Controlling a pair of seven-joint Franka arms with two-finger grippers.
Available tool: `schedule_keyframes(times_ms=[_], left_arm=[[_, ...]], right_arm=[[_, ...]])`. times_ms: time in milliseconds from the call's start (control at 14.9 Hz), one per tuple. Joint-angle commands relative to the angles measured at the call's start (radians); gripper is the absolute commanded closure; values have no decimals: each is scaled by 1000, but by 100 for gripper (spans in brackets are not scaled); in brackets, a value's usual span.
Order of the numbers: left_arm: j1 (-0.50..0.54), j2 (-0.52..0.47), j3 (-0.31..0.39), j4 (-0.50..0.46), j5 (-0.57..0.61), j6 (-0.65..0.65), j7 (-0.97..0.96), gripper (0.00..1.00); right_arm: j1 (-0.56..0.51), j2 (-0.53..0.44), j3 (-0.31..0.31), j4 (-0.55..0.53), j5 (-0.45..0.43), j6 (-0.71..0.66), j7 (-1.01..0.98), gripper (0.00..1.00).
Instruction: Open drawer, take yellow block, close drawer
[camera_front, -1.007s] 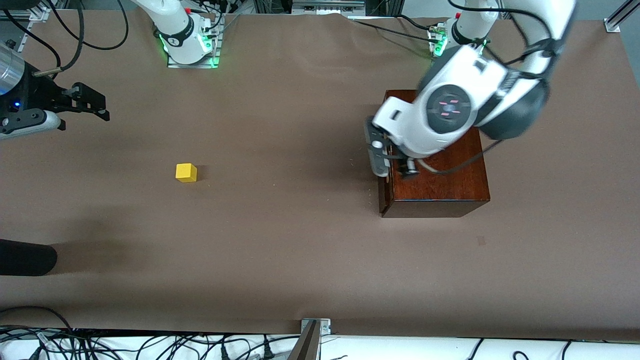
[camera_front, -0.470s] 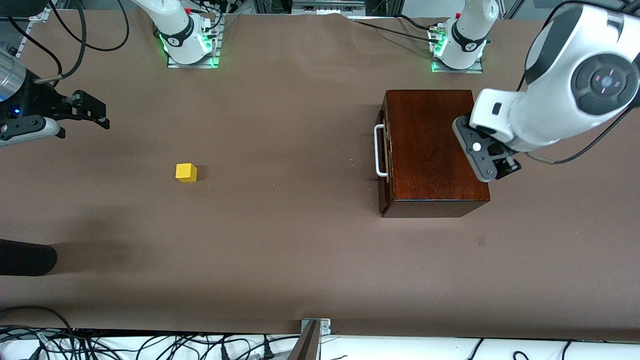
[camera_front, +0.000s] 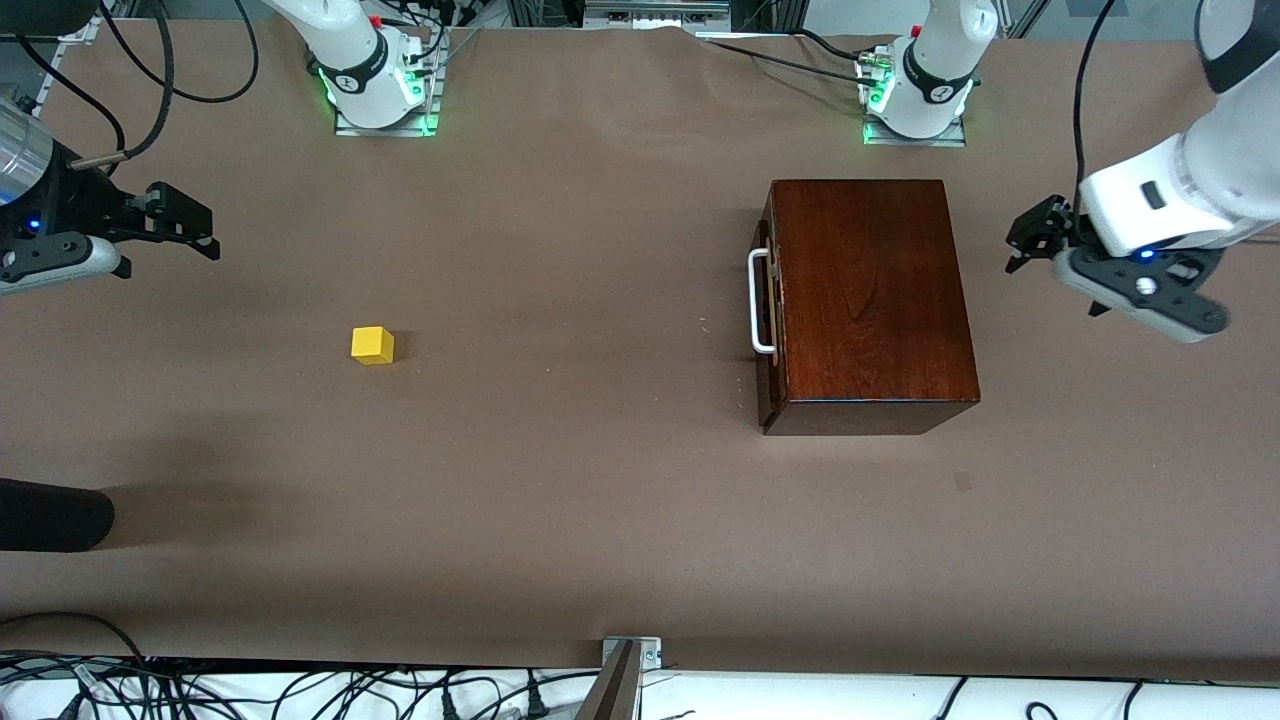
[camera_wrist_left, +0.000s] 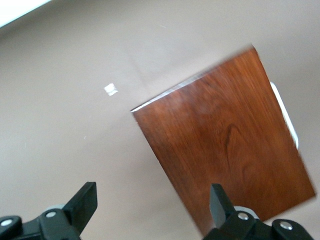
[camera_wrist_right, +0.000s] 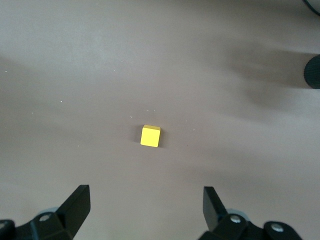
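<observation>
The dark reddish-brown wooden box (camera_front: 865, 300) stands toward the left arm's end of the table. Its drawer (camera_front: 766, 300) is shut, and the white bar handle (camera_front: 759, 300) faces the table's middle. The yellow block (camera_front: 372, 345) sits alone on the brown table, toward the right arm's end. My left gripper (camera_front: 1022, 240) is open and empty, up in the air beside the box. In the left wrist view the box (camera_wrist_left: 230, 150) and handle (camera_wrist_left: 287, 115) show past that gripper (camera_wrist_left: 150, 205). My right gripper (camera_front: 200, 225) is open and empty, and waits. The right wrist view shows the block (camera_wrist_right: 150, 136) past that gripper (camera_wrist_right: 145, 202).
A black cylindrical object (camera_front: 50, 515) pokes in at the right arm's end, nearer the front camera; it also shows in the right wrist view (camera_wrist_right: 312, 72). A small mark (camera_front: 962, 482) lies on the table near the box. Cables run along the table's edges.
My left arm has swung from over the box's handle end, across the box top, out to the table beside it. The handle and box are uncovered. The right gripper barely moved.
</observation>
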Motion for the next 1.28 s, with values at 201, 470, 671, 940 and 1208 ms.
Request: schedule_keyframes(times_ms=[201,470,671,940,1208], left_arm=[[-11,-171,26,-212,-19,64,-219,0],[-11,-168,26,-214,-20,55,-222,0],[-11,-168,29,-217,-22,56,-222,0],[-11,-171,88,-232,-51,56,-219,0],[-13,-171,90,-232,-51,53,-221,0]], right_arm=[[-8,11,7,24,-7,-6,-7,0],[-8,11,7,24,-9,4,-7,0],[-8,11,7,24,-9,8,-7,0],[-8,11,7,24,-9,10,-7,0],[-8,11,7,24,-10,14,-7,0]])
